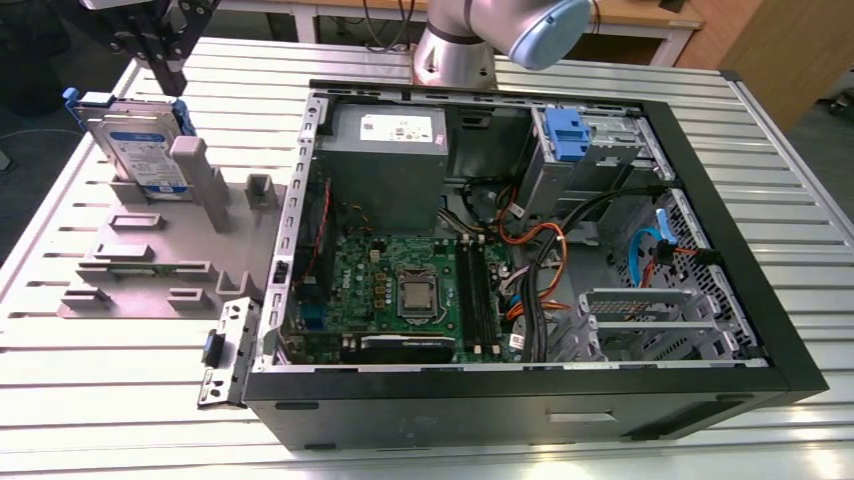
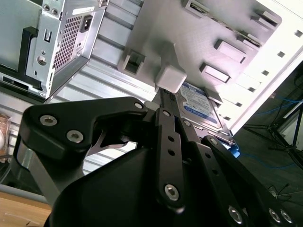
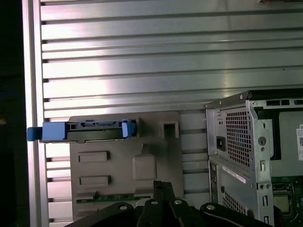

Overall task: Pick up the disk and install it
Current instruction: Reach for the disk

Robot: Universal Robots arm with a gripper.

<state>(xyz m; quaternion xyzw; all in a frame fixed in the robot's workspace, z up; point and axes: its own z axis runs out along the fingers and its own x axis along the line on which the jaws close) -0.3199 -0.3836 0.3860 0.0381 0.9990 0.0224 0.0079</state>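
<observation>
Gripper (image 2: 162,97) links sit closest in the second wrist view. The fingers are drawn together with nothing between them, and their tips are just above the grey post (image 2: 170,78). The disk (image 1: 134,150) stands on edge in a slot of the fixture (image 1: 147,275), beside that post, its blue frame showing at both ends. The gripper hangs near the disk's top edge and appears clear of it. On the exterior view's right, the open case (image 1: 534,400) lies on the slatted table (image 1: 120,390), apart from the disk.

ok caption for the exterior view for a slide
The gripper near the upright disk in its grey fixture, beside the open computer case.
</observation>
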